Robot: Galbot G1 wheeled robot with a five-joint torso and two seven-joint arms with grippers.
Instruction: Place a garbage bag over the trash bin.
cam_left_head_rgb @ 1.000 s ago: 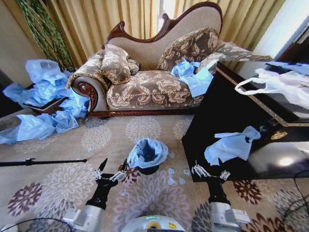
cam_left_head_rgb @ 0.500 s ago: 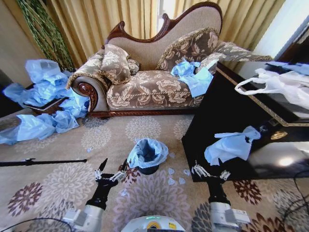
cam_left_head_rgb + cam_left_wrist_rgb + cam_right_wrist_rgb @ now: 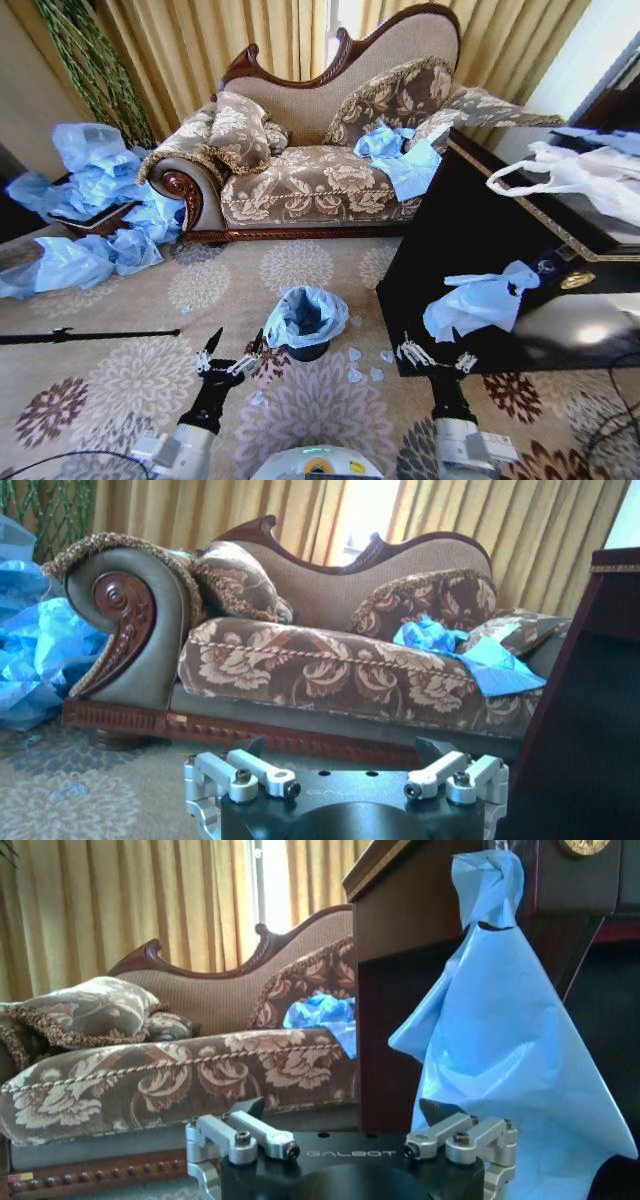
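The small black trash bin (image 3: 308, 350) stands on the carpet, and a light-blue garbage bag (image 3: 305, 314) lies over its mouth with its edges bunched around the rim. My left gripper (image 3: 236, 347) hovers open just left of the bin and holds nothing; it appears open in its own wrist view too (image 3: 342, 754). My right gripper (image 3: 433, 350) is open and holding nothing at the foot of the black cabinet (image 3: 450, 230). Just above it a second light-blue bag (image 3: 480, 300) hangs on the cabinet front, and this hanging bag (image 3: 500, 1042) is close beside the right gripper (image 3: 345, 1114).
A patterned sofa (image 3: 310, 180) with blue bags (image 3: 400, 155) on its seat stands behind the bin. More blue bags (image 3: 90, 190) are heaped at the left. A white loop-handled bag (image 3: 570, 175) lies on the cabinet. Blue scraps (image 3: 355, 365) and a black rod (image 3: 90, 335) lie on the carpet.
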